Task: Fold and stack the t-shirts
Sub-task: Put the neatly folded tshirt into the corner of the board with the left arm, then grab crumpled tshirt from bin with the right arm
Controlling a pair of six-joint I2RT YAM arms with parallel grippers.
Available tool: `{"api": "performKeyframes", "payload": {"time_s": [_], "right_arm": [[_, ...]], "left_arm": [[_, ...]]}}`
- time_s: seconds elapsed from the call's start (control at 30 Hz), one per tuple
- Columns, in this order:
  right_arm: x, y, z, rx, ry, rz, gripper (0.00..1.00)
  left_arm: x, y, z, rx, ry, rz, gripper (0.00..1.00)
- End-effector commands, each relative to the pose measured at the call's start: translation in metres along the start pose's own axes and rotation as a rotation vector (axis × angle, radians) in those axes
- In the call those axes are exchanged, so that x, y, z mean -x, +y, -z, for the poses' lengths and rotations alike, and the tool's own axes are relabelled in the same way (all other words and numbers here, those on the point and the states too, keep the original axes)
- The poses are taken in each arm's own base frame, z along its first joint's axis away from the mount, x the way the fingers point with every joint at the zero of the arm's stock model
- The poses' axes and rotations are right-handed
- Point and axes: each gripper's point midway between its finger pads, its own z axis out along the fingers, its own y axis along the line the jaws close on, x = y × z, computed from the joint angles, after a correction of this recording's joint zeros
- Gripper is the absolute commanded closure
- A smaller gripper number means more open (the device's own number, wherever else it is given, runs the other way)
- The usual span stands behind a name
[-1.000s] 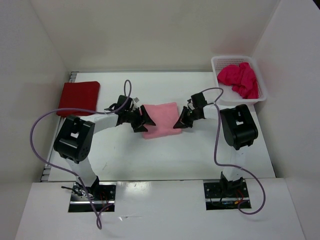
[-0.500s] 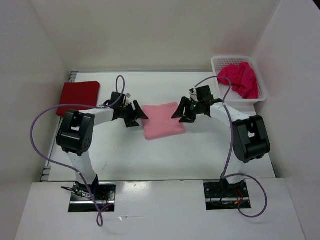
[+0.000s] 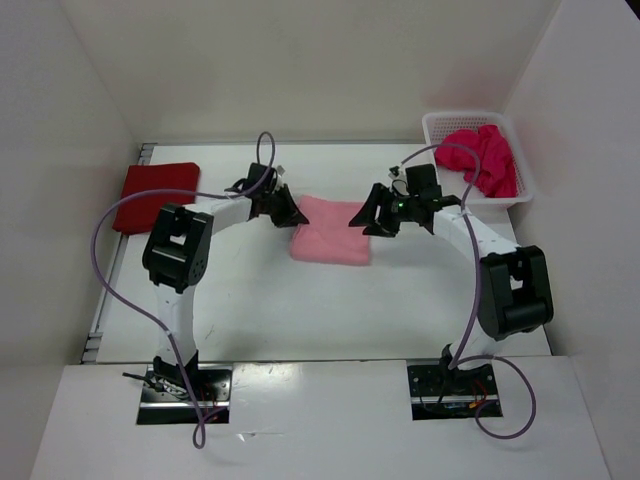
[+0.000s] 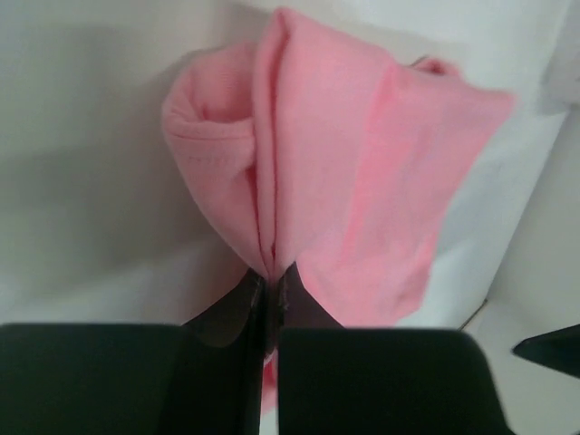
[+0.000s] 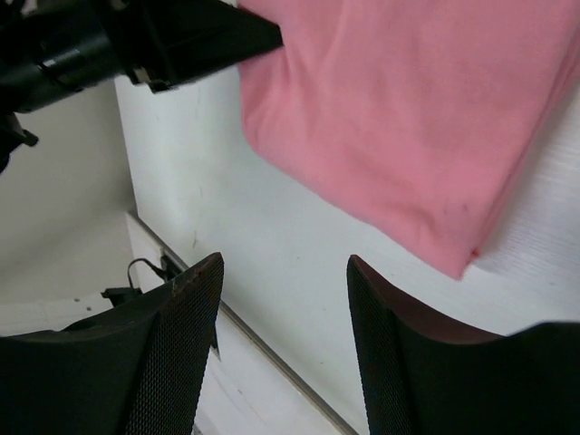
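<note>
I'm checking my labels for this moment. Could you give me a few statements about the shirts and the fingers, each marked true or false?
1. The left fingers pinch the pink shirt. True.
2. The right fingers grip the pink shirt too. False: they stand open beside it and hold nothing.
3. The magenta shirt lies in the basket. True.
4. The red shirt lies on top of the pink shirt. False: it lies folded on its own, apart, at the far left.
</note>
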Motion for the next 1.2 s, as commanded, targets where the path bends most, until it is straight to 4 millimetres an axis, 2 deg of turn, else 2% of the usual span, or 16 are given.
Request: {"api": "performKeyframes", "payload": {"time_s": [0.0,0.17,0.3,0.37,0.4,0.47,0.5,0.53,0.6,0.7,0.9,0.97,1.03,1.07,1.13,1.17], "right_arm": [[0.025,0.022,0.026,0.065,-0.093,0.043,0.37],[0.023,0.009,0.029,0.064,-0.081,0.006,0.37],[0.015,-0.001,0.020,0.061,-0.042,0.002,0.37],[0.013,0.000,0.019,0.076,-0.020,0.003,0.37],[0.011,-0.002,0.016,0.079,-0.005,-0.005,0.37],[0.013,0.000,0.014,0.088,0.001,-0.005,0.37],[0.010,-0.004,0.012,0.081,0.013,-0.006,0.37],[0.009,-0.003,0.013,0.090,0.018,-0.006,0.37],[0.009,0.001,0.014,0.101,0.025,0.005,0.37],[0.008,-0.002,0.013,0.094,0.035,0.014,0.36],[0.027,0.000,0.010,0.076,-0.027,0.000,0.36],[0.043,0.001,0.010,0.047,-0.071,-0.007,0.51],[0.072,0.011,0.011,0.026,-0.135,0.000,0.79],[0.090,0.007,0.014,-0.036,-0.200,0.004,0.87],[0.137,0.016,0.029,-0.094,-0.338,0.035,0.93],[0.163,0.004,0.040,-0.191,-0.439,0.025,0.93]], "left_arm": [[0.068,-0.052,0.032,-0.079,-0.156,-0.084,1.00],[0.156,-0.069,0.119,-0.128,-0.363,-0.101,1.00],[0.206,-0.031,0.196,-0.117,-0.528,-0.041,1.00],[0.218,0.015,0.234,-0.078,-0.615,0.043,0.95],[0.224,0.040,0.264,-0.061,-0.680,0.108,0.87],[0.202,0.097,0.264,-0.016,-0.688,0.246,0.68],[0.194,0.117,0.270,-0.007,-0.710,0.299,0.33],[0.191,0.137,0.288,-0.004,-0.761,0.368,0.11],[0.162,0.166,0.277,0.018,-0.689,0.437,0.01],[0.138,0.172,0.273,0.072,-0.642,0.459,0.01],[0.112,0.142,0.322,0.139,-0.763,0.389,0.01],[0.110,0.128,0.324,0.116,-0.762,0.349,0.01],[0.108,0.102,0.311,0.060,-0.717,0.279,0.01],[0.099,0.078,0.287,0.014,-0.648,0.224,0.01],[0.086,0.048,0.259,-0.059,-0.553,0.146,0.01],[0.067,0.026,0.226,-0.093,-0.450,0.088,0.05]]}}
